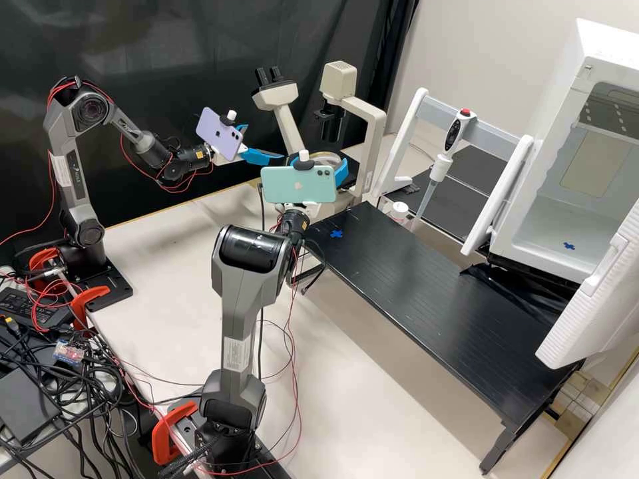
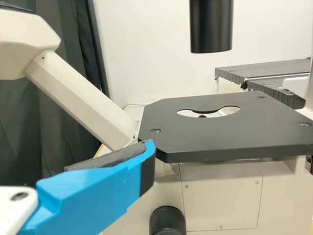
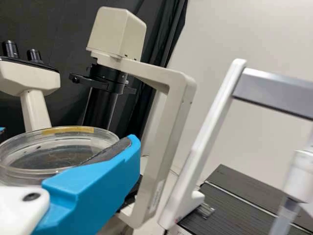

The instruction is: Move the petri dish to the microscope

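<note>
Clear dish (image 3: 54, 154), 1 | apparently in right tool (image 1: 321, 161), 1 | microscope (image 1: 374, 133), 1

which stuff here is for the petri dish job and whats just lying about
For the job:
- petri dish, held in the right fingers
- microscope, where the dish should go

Just about:
- pipette, upright
- white cabinet, standing open
- blue cross on the black platform

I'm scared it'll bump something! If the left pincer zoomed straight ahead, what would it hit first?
Probably the microscope: the left pincer points toward its black stage and pale body underneath. Depth is hard to judge, so I can't say which comes first.
</note>
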### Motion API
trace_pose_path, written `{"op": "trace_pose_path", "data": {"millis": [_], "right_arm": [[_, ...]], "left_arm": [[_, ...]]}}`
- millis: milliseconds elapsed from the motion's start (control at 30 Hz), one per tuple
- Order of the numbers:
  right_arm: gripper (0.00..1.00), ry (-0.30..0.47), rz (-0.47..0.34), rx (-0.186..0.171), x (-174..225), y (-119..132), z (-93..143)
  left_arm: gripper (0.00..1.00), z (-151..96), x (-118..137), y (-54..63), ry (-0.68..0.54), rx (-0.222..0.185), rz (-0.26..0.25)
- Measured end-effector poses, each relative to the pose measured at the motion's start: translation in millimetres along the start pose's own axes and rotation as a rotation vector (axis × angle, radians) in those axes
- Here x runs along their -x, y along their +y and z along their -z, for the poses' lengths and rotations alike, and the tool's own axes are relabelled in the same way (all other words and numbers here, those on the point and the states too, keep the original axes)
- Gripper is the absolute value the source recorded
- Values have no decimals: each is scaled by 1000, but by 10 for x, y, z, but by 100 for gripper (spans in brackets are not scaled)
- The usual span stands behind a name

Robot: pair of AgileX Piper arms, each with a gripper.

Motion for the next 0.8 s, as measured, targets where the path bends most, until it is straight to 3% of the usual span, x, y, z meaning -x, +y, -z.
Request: {"op": "trace_pose_path", "data": {"millis": [200,667,800], "right_arm": [[0,-23,18,-12,-350,-98,27],[0,-135,188,-60,-952,-550,-159],[0,-133,188,-74,-1124,-586,-166]], "left_arm": [[100,0,0,0,0,0,0],[100,0,0,0,0,0,0],[100,0,0,0,0,0,0]]}}
